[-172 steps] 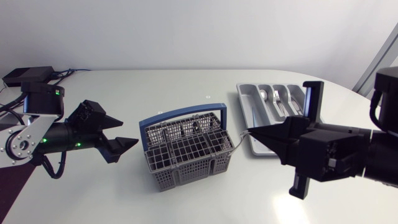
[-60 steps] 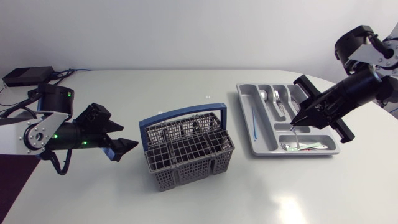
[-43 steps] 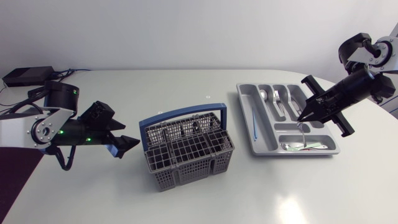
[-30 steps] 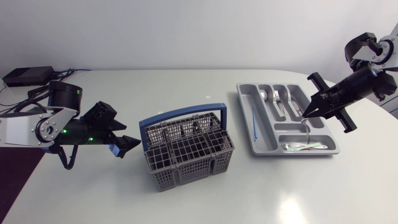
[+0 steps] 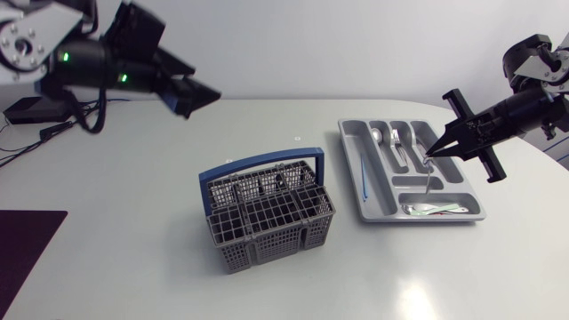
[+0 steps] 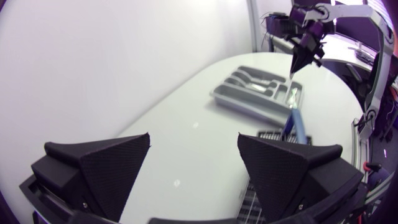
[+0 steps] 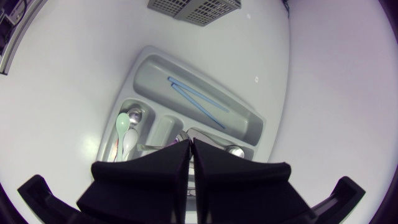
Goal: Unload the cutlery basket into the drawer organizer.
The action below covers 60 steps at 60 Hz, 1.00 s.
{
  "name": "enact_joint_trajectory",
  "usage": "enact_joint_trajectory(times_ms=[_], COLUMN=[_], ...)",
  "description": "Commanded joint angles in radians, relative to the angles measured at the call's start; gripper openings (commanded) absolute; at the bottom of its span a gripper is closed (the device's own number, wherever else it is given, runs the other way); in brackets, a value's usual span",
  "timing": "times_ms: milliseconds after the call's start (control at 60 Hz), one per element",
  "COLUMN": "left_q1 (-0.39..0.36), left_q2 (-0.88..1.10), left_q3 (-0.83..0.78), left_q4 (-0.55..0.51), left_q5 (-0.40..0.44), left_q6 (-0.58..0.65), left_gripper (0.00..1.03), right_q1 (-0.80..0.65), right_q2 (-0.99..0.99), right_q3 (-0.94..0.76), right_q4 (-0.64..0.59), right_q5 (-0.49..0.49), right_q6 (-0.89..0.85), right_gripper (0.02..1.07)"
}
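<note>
Two blue sticks (image 7: pixel 198 96) lie in the long compartment of the grey drawer organizer (image 5: pixel 349 160), with spoons (image 7: pixel 124 132) in the compartment alongside. The right pincer (image 5: pixel 432 153) is clamped on a thin silver cutlery piece (image 5: pixel 428 180) that hangs over the organizer (its kind is too small to tell). The cutlery basket (image 5: pixel 267 236) sits mid-surface (image 5: pixel 133 204). The left pincer (image 5: pixel 197 98), fingers spread, has risen from beside the basket to high over the far left.

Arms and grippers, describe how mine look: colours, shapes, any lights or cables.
Left arm has a silver-grey link, black joints, green lights and black cables. Right arm has silver-grey links and black joints. Left gripper and right gripper are matte black with broad wedge-shaped fingers.
</note>
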Motion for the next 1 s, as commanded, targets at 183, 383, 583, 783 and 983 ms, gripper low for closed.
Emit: enact_joint_trajectory(times_ms=[183,383,583,783,983], left_q1=[-0.263,-0.360,-0.433,-0.472,-0.495], left_q2=[0.405,0.607,0.741,0.837,0.885], left_q3=[0.421,0.622,0.793,0.935,0.972], left_q4=[-0.115,-0.159,-0.173,-0.196,-0.211], left_q5=[-0.027,-0.021,-0.023,-0.021,-0.010], left_q6=[-0.094,-0.136,-0.178,-0.215,-0.221], left_gripper=[0.98,0.98,0.96,0.91,0.87], right_q1=[-0.027,-0.030,-0.009,0.040,0.069], right_q2=[-0.047,-0.081,-0.109,-0.138,-0.155], right_q3=[0.109,0.144,0.161,0.132,0.114], right_q4=[0.002,0.026,0.038,0.156,0.199], right_q5=[-0.176,-0.266,-0.334,-0.351,-0.357], right_q6=[0.178,0.329,0.468,0.626,0.702], right_gripper=[0.08,0.08,0.08,0.08,0.08])
